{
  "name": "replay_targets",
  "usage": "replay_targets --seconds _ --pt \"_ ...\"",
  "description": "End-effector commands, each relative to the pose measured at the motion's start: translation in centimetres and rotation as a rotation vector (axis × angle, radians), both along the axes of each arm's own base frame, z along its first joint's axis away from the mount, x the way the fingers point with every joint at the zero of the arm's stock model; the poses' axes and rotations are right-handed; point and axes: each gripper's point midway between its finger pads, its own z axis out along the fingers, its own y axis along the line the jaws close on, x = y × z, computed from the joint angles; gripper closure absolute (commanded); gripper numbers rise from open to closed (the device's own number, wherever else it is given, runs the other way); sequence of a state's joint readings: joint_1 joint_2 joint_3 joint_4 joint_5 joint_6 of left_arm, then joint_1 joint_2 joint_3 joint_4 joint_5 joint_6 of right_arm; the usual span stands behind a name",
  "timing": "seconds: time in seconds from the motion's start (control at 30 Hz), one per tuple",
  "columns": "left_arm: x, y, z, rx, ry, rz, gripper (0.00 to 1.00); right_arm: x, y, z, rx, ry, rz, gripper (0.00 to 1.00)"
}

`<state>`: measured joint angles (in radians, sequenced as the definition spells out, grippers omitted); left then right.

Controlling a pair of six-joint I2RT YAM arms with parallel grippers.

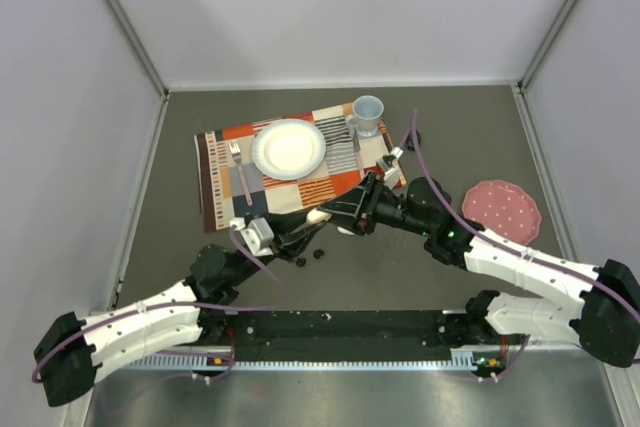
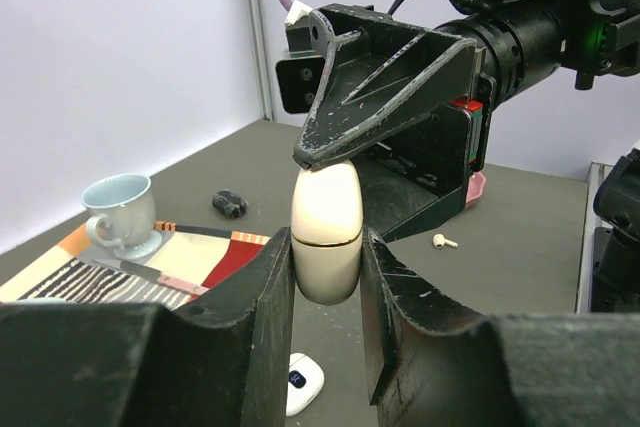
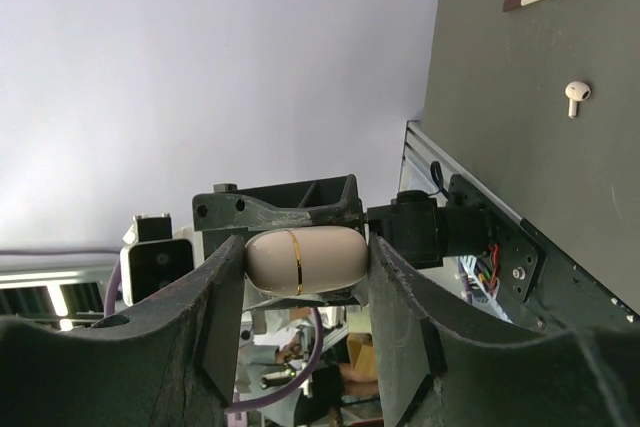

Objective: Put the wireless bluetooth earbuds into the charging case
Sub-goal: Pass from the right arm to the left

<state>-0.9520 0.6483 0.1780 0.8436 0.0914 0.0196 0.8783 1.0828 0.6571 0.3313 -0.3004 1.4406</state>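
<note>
A cream oval charging case [image 2: 326, 232] with a gold seam hangs closed above the table, held by both grippers. My left gripper [image 2: 327, 252] is shut on its lower half, pads on its two sides. My right gripper [image 3: 305, 265] is shut on the same case [image 3: 305, 259] end to end; one of its fingers [image 2: 390, 92] presses on the case's top. In the top view they meet at the placemat's near edge, case [image 1: 318, 215] between them. A white earbud [image 2: 444, 241] lies on the table beyond, and two black earbuds [image 1: 319, 254] lie just below the grippers.
A second white case [image 2: 302, 379] with a blue mark lies on the table under the right gripper. On the patterned placemat [image 1: 225, 142] are a white plate [image 1: 289, 147], a fork [image 1: 240, 169] and a pale blue cup [image 1: 367, 114]. A pink plate [image 1: 501, 207] sits at the right.
</note>
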Motion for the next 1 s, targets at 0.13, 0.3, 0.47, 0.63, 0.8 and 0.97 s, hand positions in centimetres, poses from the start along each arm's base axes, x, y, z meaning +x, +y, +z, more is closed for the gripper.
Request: replay_targets --seconds 0.13,0.3,0.47,0.63,0.8,0.97 --pt "0.2 0.4 2.5 -0.068 -0.015 0.019 0.72 -0.1 0.5 2.0 0.037 -0.036 0.030 0.93" --pt "0.4 0.5 2.6 -0.075 -0.016 0.029 0.68 0.0 0.6 2.0 0.044 -0.030 0.031 0.94" --pt "0.4 0.5 2.6 -0.081 -0.018 0.032 0.63 -0.1 0.7 2.1 0.057 -0.023 0.037 0.94" --pt "0.5 0.6 2.5 -0.084 -0.017 0.039 0.62 -0.4 0.8 2.7 0.097 -0.010 0.055 0.94" --pt "0.4 0.6 2.4 -0.080 -0.016 0.032 0.84 -0.6 0.7 3.3 0.138 -0.002 0.060 0.94" --pt "0.4 0.5 2.3 -0.075 -0.016 0.025 1.00 -0.6 0.6 3.1 0.128 -0.002 0.057 0.86"
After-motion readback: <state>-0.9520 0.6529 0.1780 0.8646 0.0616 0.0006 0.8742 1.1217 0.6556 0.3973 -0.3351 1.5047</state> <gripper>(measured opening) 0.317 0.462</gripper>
